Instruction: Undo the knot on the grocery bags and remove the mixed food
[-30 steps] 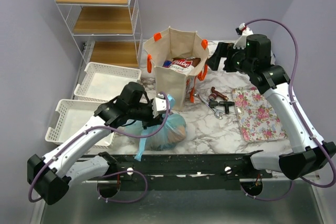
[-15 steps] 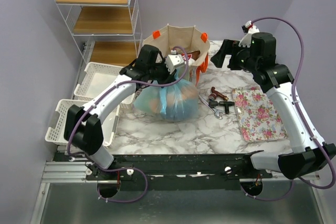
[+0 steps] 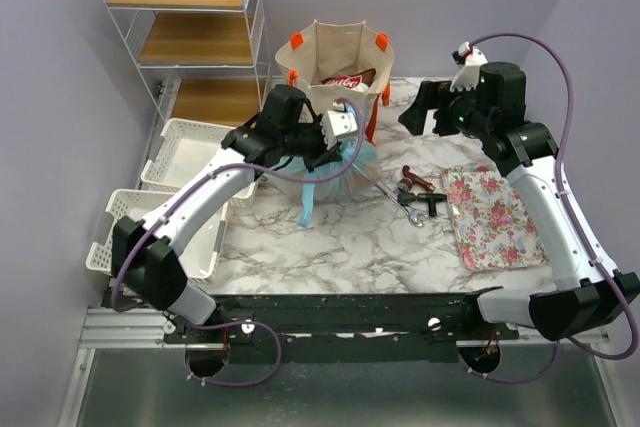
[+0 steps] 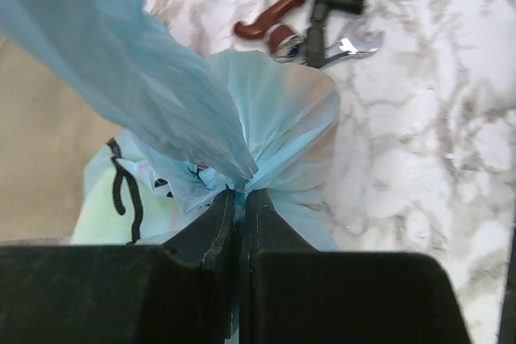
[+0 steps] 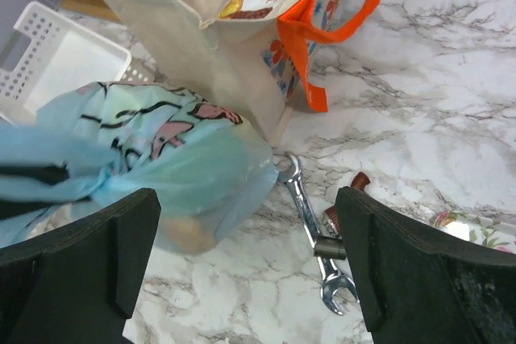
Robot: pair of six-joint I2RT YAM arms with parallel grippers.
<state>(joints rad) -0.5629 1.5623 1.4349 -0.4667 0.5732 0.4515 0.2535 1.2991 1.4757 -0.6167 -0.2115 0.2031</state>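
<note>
Knot work on the plastic bag [image 3: 352, 165] looks like the step in hand: the left gripper [image 4: 240, 196] is pinched fully shut on the gathered neck of the thin blue film, just where the folds bunch together, with one loose tail running off toward 10 o'clock in the left wrist view. From above, the bag sits near the middle of the marble table [image 3: 330, 237], touching the front of the canvas tote [image 3: 312, 65], which stands upright at 12 o'clock of it with a snack packet [image 3: 346, 80] showing in its open mouth. The right gripper [image 3: 421, 107] hovers at about 2 o'clock of the bag with its jaws spread as wide as they go and nothing between them. A wrench [image 5: 310, 215] and other small tools lie at 3 o'clock of the bag, white baskets [image 3: 200, 152] at 9 o'clock. The knot appears not yet undone and the bag's food is inside, pale shapes only. Next, I judge, the right gripper must come down toward 8 o'clock, catch the free tail or a loop, and pull against the left's hold; thin film may tear or tighten rather than slip.
</note>
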